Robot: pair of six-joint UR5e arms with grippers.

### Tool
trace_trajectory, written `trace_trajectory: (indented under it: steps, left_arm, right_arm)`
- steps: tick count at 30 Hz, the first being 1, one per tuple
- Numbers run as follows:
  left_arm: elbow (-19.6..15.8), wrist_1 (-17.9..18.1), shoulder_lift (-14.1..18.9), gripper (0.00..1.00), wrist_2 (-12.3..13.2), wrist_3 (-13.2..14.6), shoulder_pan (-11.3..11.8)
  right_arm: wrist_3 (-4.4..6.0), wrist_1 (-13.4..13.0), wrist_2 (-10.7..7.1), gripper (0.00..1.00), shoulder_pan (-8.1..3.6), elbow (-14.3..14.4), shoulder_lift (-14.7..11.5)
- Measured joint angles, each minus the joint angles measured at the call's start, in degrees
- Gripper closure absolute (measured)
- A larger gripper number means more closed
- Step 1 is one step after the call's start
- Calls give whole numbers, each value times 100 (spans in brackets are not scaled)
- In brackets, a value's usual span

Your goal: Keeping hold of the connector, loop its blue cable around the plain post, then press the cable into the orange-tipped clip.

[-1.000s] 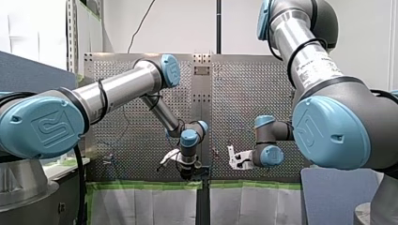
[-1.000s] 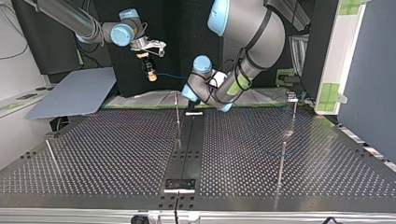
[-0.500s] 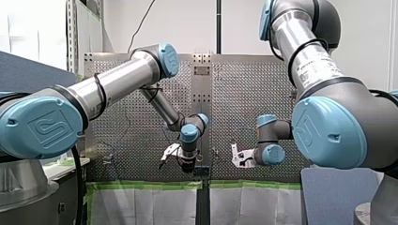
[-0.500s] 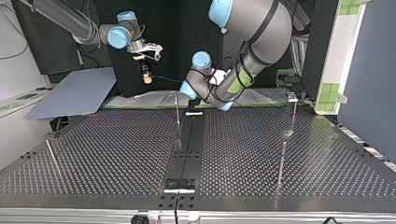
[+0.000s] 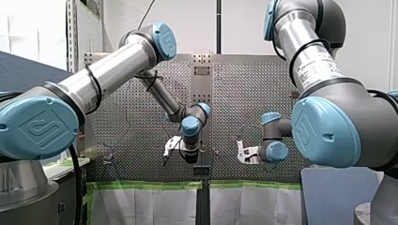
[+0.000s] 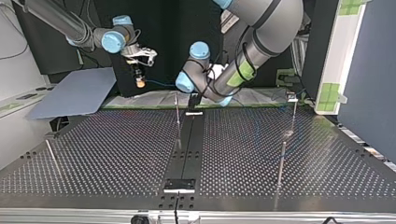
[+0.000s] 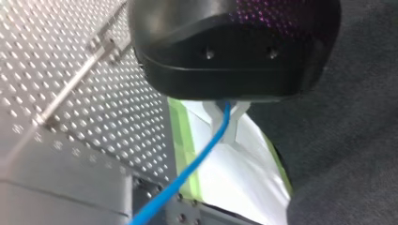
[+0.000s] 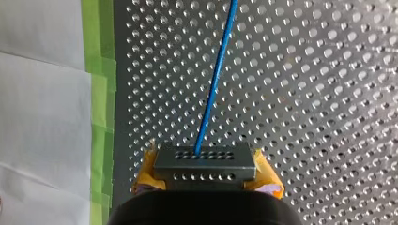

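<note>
You see the left arm (image 5: 112, 70) and right arm (image 5: 312, 56) alike in silver tubes, light-blue logo-embossed caps (image 5: 40, 129) and black cables (image 5: 76, 178), with a yellow-padded right tool (image 8: 206, 165).

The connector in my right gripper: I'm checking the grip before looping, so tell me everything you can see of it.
The connector is a grey, metal-looking rectangular block with two rows of small holes. It sits square between the yellow pads of my right gripper, which touch both its ends. The blue cable leaves its farther row and runs straight ahead over the perforated table.
</note>
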Motion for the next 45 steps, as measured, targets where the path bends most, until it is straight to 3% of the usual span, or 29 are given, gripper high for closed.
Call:
trace_trajectory:
  steps: [6, 11, 20, 31, 45]
  left_arm:
    - [-326, 324, 157, 100, -229, -287, -283]
    - [-638, 640, 169, 100, -357, -365, -449]
    - [-1021, 1164, 162, 100, -337, -507, -609]
    - [-1024, 1752, 157, 100, -121, -723, -451]
    - [-724, 2591, 154, 100, 172, -820, -190]
  right_arm:
    - [63, 20, -8, 100, -101, -66, -3]
    - [143, -9, -10, 100, -191, -75, -4]
    - [269, -71, -11, 100, -332, -83, -3]
    - [265, -51, -15, 100, -375, -102, -3]
    - [243, 13, -20, 100, -473, -158, -3]
